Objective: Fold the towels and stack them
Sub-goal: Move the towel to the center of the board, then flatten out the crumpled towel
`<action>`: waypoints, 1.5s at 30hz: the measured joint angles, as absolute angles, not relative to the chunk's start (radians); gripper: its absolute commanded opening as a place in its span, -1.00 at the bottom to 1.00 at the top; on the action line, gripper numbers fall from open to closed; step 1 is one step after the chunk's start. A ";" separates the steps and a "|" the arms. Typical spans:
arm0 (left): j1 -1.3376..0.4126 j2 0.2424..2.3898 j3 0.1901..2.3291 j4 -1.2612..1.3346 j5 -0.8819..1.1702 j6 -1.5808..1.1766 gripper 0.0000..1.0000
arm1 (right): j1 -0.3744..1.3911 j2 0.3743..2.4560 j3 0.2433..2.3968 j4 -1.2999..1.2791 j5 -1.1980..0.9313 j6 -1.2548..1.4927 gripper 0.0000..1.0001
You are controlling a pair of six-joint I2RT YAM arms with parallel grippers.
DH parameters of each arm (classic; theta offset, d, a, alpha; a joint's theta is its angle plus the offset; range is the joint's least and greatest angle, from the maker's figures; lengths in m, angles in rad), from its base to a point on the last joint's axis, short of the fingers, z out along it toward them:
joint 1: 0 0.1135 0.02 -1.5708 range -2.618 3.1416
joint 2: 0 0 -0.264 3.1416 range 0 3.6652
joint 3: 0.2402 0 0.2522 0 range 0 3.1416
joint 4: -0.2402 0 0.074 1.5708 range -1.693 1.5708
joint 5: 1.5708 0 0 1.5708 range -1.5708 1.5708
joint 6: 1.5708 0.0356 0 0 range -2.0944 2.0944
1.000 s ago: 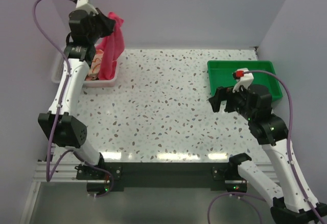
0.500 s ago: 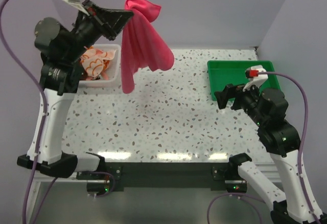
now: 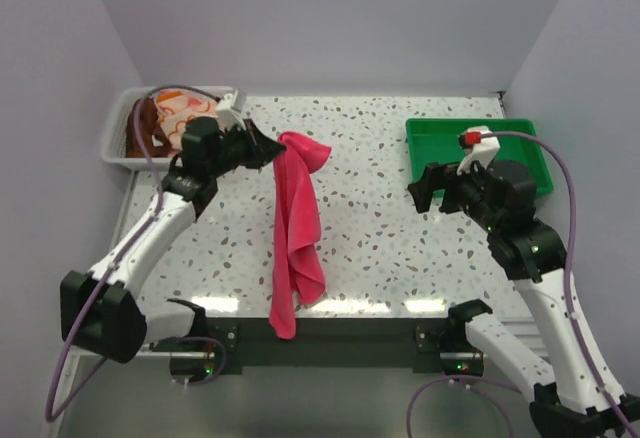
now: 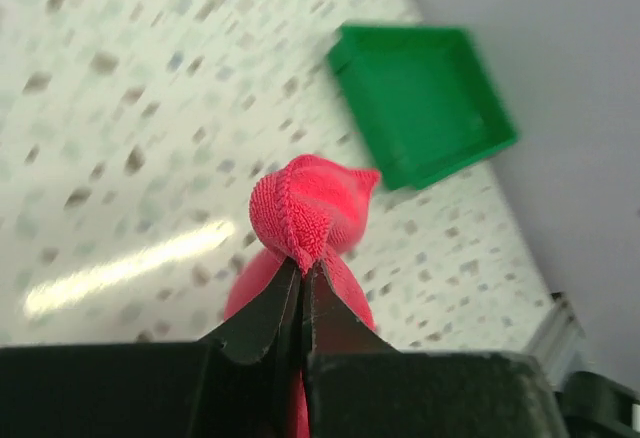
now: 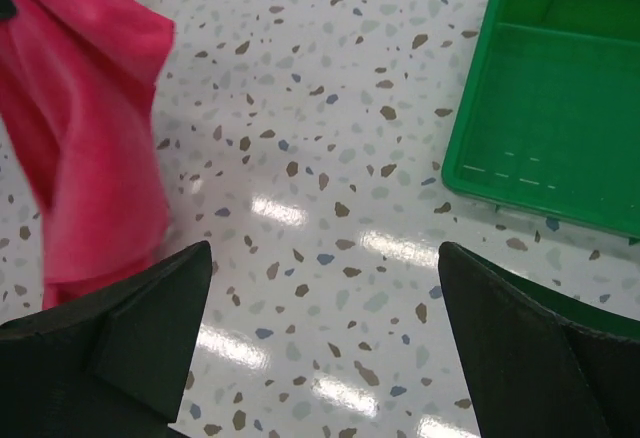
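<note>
Pinching a bunched fold of the hot pink towel [image 4: 315,213], the left fingers [image 4: 285,303] are pressed together, with the terry cloth puffing out in a small knob just past their tips. From that pinch the rest of the towel hangs down in a long, loose, unfolded drape. In the top view it runs from the fingers toward the near side of the surface [image 3: 380,228], and its lower tip shows over the dark front edge. Whether any of it touches the surface cannot be told. The left arm reaches in from the near left corner, its wrist raised over the left-centre of the speckled surface.

The right fingers [image 5: 120,348] stand wide apart and grip nothing. They hover above bare speckled surface, with the pink drape to their left and the green tray [image 5: 455,173] to their right. The tray sits at the far right of the surface, and no towel lies in it.

At the far left corner sits the white mesh basket [image 3: 120,128]. It holds the orange towel with white flower pattern [image 3: 180,116], crumpled, and beside it a dark brown towel [image 3: 140,123].
</note>
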State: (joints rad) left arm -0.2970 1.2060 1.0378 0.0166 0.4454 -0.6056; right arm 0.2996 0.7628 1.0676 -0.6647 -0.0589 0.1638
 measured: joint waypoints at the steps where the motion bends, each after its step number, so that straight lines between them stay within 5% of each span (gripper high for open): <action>1: -0.297 1.262 0.981 -0.012 0.389 -0.579 -0.89 | 0.300 0.789 1.063 -0.664 -0.074 0.165 0.97; 5: -0.294 1.417 0.935 -0.110 0.214 -0.490 -0.79 | 0.301 0.921 1.048 -0.659 -0.128 0.167 0.97; 9: -0.284 1.470 0.975 -0.164 0.080 -0.432 -0.47 | 0.334 1.063 1.028 -0.647 -0.148 0.178 0.97; 13: -0.281 1.473 1.031 -0.204 -0.023 -0.385 0.53 | 0.433 1.174 1.005 -0.607 -0.149 0.199 0.86; 17: -0.282 1.421 1.032 -0.278 -0.130 -0.376 0.87 | 0.526 1.280 1.005 -0.543 -0.146 0.223 0.63; 32: -0.476 1.021 0.607 -0.398 -0.036 -0.572 0.71 | 0.811 1.508 0.953 -0.394 -0.105 0.316 0.48; 38: -0.591 1.061 0.542 -0.394 -0.040 -0.654 0.58 | 0.866 1.578 0.899 -0.359 -0.089 0.352 0.19; 45: -0.643 1.149 0.525 -0.360 -0.063 -0.697 0.04 | 0.868 1.639 0.891 -0.290 -0.069 0.374 -0.22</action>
